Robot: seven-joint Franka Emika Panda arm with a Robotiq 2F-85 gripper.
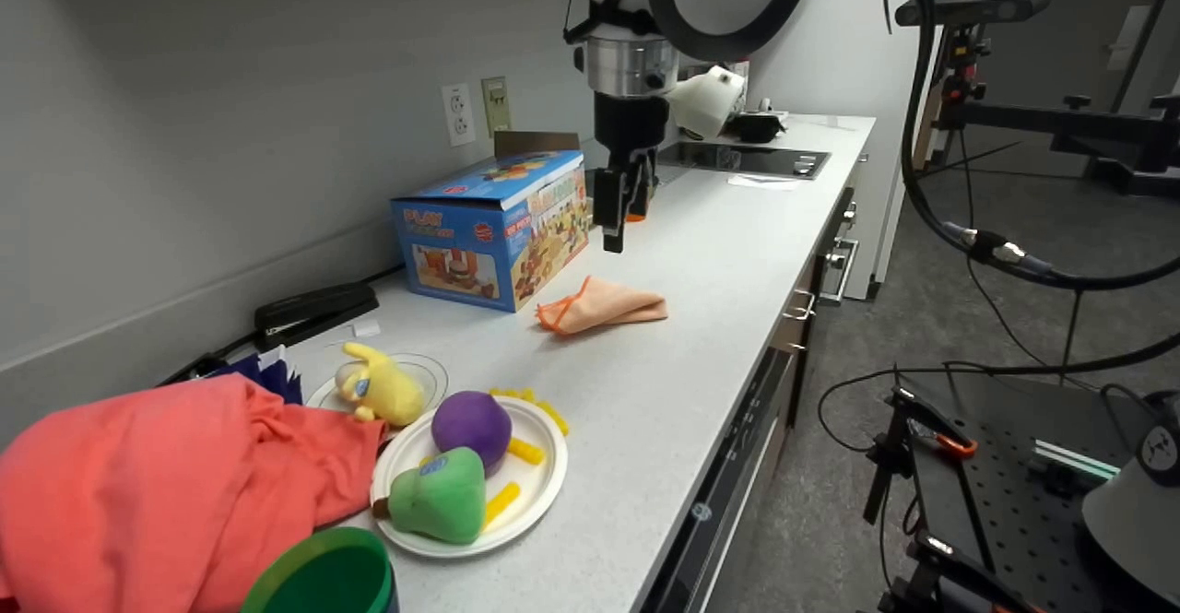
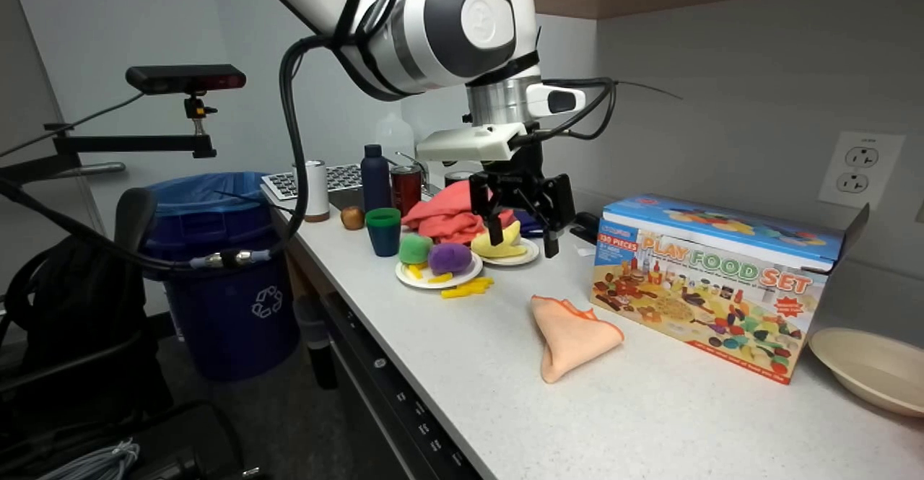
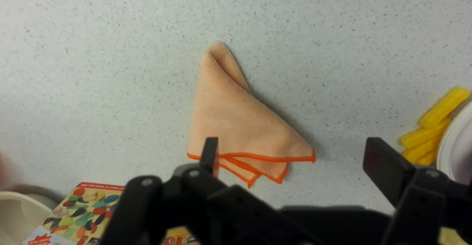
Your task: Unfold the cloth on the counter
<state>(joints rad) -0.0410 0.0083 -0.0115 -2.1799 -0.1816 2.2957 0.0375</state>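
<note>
A peach cloth with orange edging lies folded on the white counter. It also shows in an exterior view. In the wrist view the cloth forms a rough triangle, with a folded tip at the top and several layered orange-edged corners at the bottom. My gripper is open and empty, pointing down above the counter, apart from the cloth. It also shows in an exterior view. In the wrist view the gripper has its fingers wide apart, and the left finger overlaps the cloth's orange edge.
A blue play food box stands beside the cloth against the wall. A white plate holds a purple toy and a green toy. Yellow sticks lie by the plate. A beige bowl sits past the box.
</note>
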